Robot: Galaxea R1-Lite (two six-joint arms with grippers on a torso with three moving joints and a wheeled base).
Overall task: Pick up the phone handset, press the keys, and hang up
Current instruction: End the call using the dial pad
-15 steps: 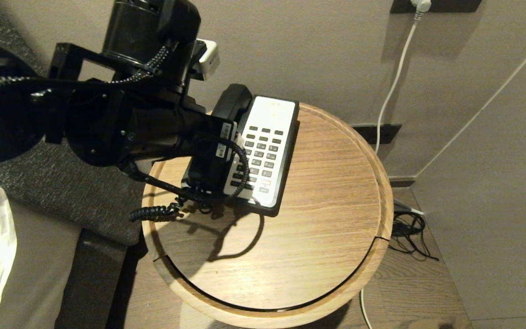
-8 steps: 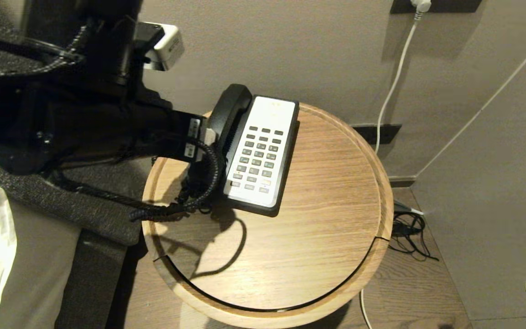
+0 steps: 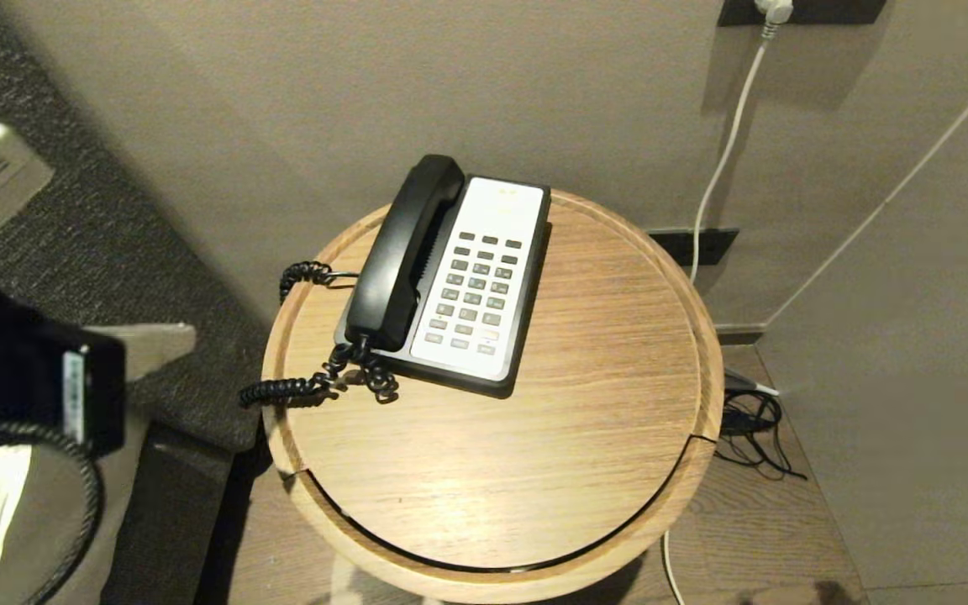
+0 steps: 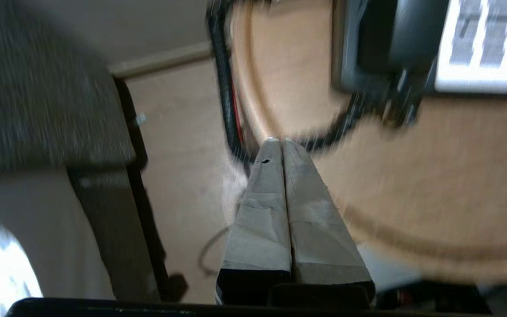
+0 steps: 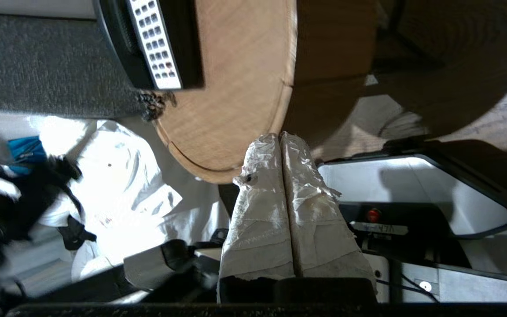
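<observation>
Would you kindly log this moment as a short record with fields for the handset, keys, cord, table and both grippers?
handset: lying in its cradle on the phone base, nothing gripping it
keys: all uncovered, nothing touching them
cord: coiled, trailing off the handset's near end to the table's left edge
table: round, wooden, holds the phone
left gripper: shut, empty, off the table's edge, clear of the phone
right gripper: shut, empty, moving, beyond the table's rim

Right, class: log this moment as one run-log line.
handset: on its cradle | keys: untouched | left gripper: shut, off the table's left edge | right gripper: shut, moving
</observation>
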